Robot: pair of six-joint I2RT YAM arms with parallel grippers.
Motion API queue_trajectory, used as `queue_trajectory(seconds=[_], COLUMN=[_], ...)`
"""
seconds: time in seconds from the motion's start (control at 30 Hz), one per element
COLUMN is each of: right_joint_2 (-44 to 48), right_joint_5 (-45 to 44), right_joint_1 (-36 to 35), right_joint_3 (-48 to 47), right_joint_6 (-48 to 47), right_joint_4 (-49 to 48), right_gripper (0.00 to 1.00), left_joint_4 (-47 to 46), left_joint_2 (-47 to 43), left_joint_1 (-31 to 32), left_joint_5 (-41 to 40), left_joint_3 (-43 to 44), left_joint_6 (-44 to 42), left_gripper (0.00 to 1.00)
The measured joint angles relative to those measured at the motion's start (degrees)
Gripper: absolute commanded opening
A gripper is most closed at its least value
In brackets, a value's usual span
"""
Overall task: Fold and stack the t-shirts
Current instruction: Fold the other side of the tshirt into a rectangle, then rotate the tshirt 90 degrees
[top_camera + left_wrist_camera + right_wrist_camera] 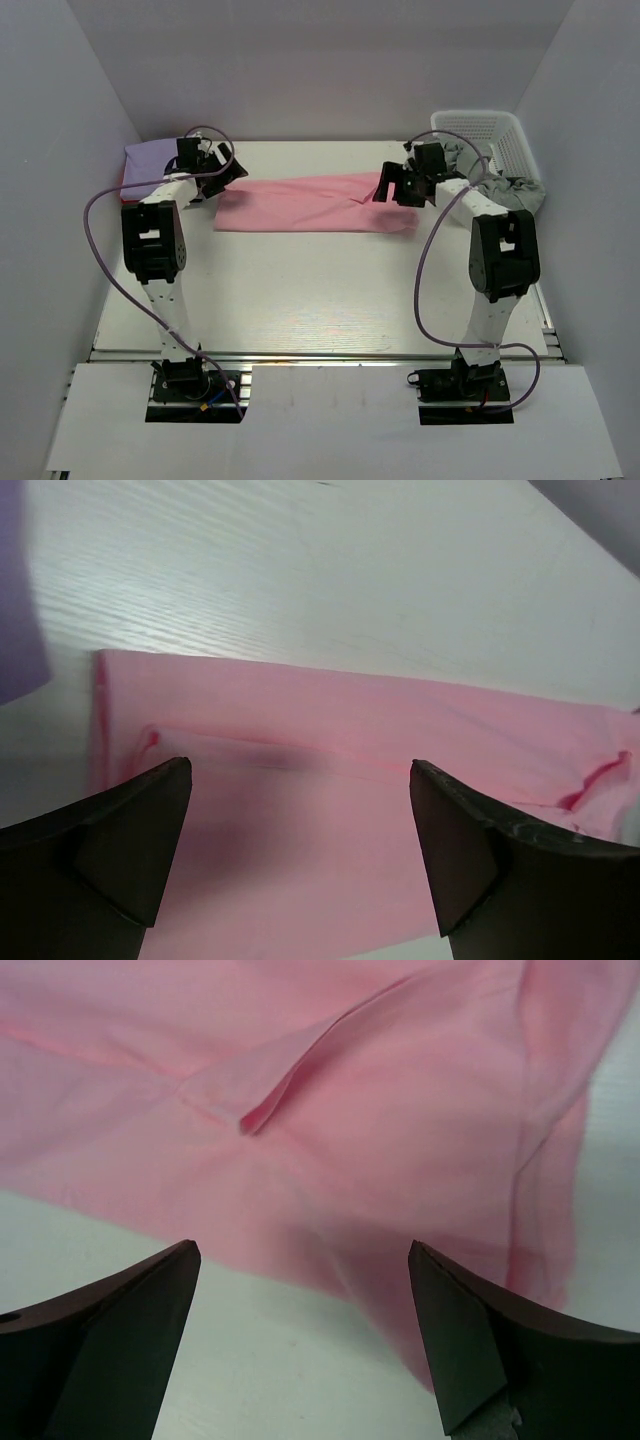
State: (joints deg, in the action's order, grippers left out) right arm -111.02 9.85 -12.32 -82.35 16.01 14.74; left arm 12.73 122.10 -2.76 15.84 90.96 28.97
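The light pink t-shirt (310,203) lies as a long flat band across the far half of the table (320,300); the left gripper (230,172) hovers over its left end, jaws spread, holding nothing; the right gripper (396,188) hangs released over its right end; the lavender t-shirt (148,157) sits in the far left corner; a white basket (497,130) stands far right

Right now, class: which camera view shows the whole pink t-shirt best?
Top external: the pink t-shirt lies whole, both ends in frame. Left wrist shows only one end; right wrist only a creased edge.
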Motion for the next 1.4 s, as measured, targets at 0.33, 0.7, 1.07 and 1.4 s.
queue_trajectory(seconds=[0.33,0.7,1.07,1.4], right_joint_2=[-1.51,-6.01,-22.49,-33.03], right_joint_5=[1.86,4.17,10.91,18.73], right_joint_1=[0.92,5.18,3.58,0.66], right_joint_3=[5.42,3.02,-21.29,-37.99], right_joint_6=[3.39,6.45,4.72,-1.77], right_joint_4=[-2.82,-3.76,-1.62,1.81], right_gripper=[0.90,0.90,0.90,0.90], left_joint_4=[0.55,-3.85,-6.34,13.25], left_joint_2=[2.91,-12.35,-42.18,-55.47], left_joint_1=[4.26,4.04,15.50,26.82], left_joint_5=[4.70,4.28,24.92,28.85], left_joint_3=[0.55,-25.11,-63.71,-66.77], left_joint_6=[-2.27,-2.60,2.23,4.68], left_gripper=[1.00,1.00,1.00,1.00])
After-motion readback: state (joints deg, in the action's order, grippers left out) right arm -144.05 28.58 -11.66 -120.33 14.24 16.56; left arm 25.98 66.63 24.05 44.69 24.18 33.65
